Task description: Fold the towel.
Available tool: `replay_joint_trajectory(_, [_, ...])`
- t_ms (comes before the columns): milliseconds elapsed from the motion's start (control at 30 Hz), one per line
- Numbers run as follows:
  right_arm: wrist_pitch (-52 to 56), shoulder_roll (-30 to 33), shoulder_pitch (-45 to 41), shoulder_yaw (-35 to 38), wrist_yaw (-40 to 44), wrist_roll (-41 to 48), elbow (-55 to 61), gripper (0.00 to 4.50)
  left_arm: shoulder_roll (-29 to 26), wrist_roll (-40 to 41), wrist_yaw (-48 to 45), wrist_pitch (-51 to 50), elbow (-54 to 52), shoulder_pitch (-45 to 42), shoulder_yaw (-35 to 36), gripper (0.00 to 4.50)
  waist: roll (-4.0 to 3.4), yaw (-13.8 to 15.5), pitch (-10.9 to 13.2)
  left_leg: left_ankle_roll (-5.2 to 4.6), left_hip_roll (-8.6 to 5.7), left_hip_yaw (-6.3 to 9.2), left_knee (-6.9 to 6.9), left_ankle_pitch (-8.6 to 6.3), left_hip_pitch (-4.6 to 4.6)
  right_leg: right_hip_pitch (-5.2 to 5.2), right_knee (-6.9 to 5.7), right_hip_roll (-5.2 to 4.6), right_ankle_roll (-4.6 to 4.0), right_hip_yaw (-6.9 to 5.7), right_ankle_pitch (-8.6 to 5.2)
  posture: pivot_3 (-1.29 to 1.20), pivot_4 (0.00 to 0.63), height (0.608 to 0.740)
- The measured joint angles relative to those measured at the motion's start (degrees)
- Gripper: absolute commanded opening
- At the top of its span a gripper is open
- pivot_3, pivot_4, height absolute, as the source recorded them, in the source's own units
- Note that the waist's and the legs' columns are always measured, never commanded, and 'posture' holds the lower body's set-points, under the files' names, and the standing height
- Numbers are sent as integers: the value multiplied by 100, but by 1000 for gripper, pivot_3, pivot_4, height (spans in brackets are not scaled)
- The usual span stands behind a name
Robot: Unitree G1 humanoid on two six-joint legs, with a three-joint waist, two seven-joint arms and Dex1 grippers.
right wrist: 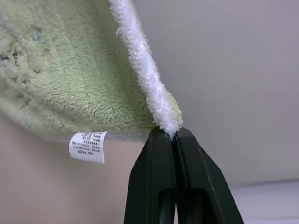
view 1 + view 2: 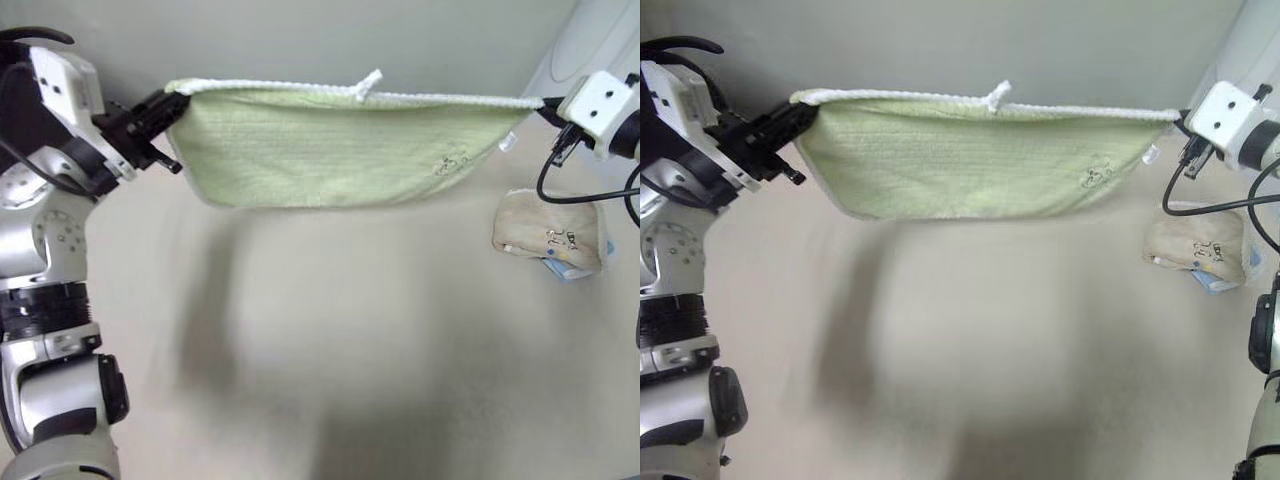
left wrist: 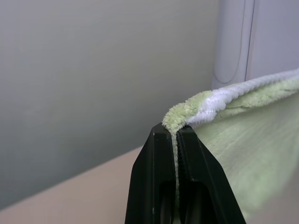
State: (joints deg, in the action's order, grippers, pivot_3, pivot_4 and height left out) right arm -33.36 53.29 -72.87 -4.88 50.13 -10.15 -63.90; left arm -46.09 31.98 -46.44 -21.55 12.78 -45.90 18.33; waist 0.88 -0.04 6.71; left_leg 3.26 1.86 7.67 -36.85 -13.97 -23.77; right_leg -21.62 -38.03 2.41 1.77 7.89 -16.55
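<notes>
Surface: beige tabletop (image 2: 330, 360) under a plain grey wall (image 2: 300, 40), with the cloth's shadow lying on it.
Towel: light green towel (image 2: 340, 145) hangs in the air between the two grippers, stretched taut along its white stitched top edge, well clear of the table; its lower edge sags in a curve.
Left gripper: left gripper (image 3: 175, 132) is clamped on the towel's corner nearest it, black fingers pressed together with green pile pinched between them.
Right gripper: right gripper (image 1: 173, 134) is clenched on the opposite corner, the white edging running straight out from its fingertips.
Loop: small white loop (image 2: 369, 84) stands up from the top edge, about midway between the grippers.
Tag: white printed tag (image 1: 88, 146) hangs from the towel just beside the right gripper.
Other cloth: folded beige towel (image 2: 550, 235) lies on the table below the right gripper, apart from the green one.
</notes>
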Motion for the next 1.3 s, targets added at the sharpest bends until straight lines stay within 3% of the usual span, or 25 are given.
replay_joint_trajectory(133, [-28, 162, 568, 223, 831, 498, 351, 0, -316, 239, -453, -107, -466, 618, 186, 27, 0, 5, 0, 4, 0, 2, 1, 5, -10, -5, 2, -1, 0, -4, 0, 0, 150, 740])
replay_joint_trajectory(333, [710, 403, 2911, 579, 2269, 1527, 1613, 0, -582, 995, -1314, -878, -2183, 3170, 727, 27, 2, 9, -1, 11, 0, -5, -6, 8, -20, -8, 0, 0, -1, -6, 0, 0, 150, 740])
replay_joint_trajectory(500, [1593, 757, 4299, 870, 2800, 2123, 2878, 0, -627, 1137, -1540, -1200, -3204, 4908, 1020, 27, 2, 0, -1, 4, 2, -12, -2, 4, -2, 8, 2, 4, -1, 1, 0, 0, 150, 740])
replay_joint_trajectory(633, [2120, 917, 4732, 913, 3036, 2346, 3404, 0, -590, 1125, -1551, -1276, -3556, 5707, 1054, 27, 4, -1, -2, -33, 3, -10, -1, -18, 15, 23, 6, 9, -1, 2, 0, 0, 150, 740])
replay_joint_trajectory(833, [2137, 823, 4288, 781, 3064, 2131, 3372, 0, -358, 1125, -1236, -1284, -3761, 6042, 1075, 27, 3, -15, -2, -64, 4, -11, 0, -41, 60, 63, 5, 12, -1, 6, 0, 0, 150, 740])
replay_joint_trajectory(1033, [1413, -83, 2684, 13, 1981, 902, 2196, 0, -41, 597, -261, -1203, -2973, 4779, 669, 27, -4, -23, -5, -77, 5, -3, 2, -48, 89, 84, -1, 12, -2, 0, 0, 0, 150, 740])
replay_joint_trajectory(1300, [923, -867, 1186, -721, 477, -415, 127, 0, 54, -347, -20, -670, -1509, 3391, -272, 27, -7, -6, -3, -51, 2, -1, 14, -33, 58, 49, 1, 6, -6, 0, 3, 0, 150, 740])
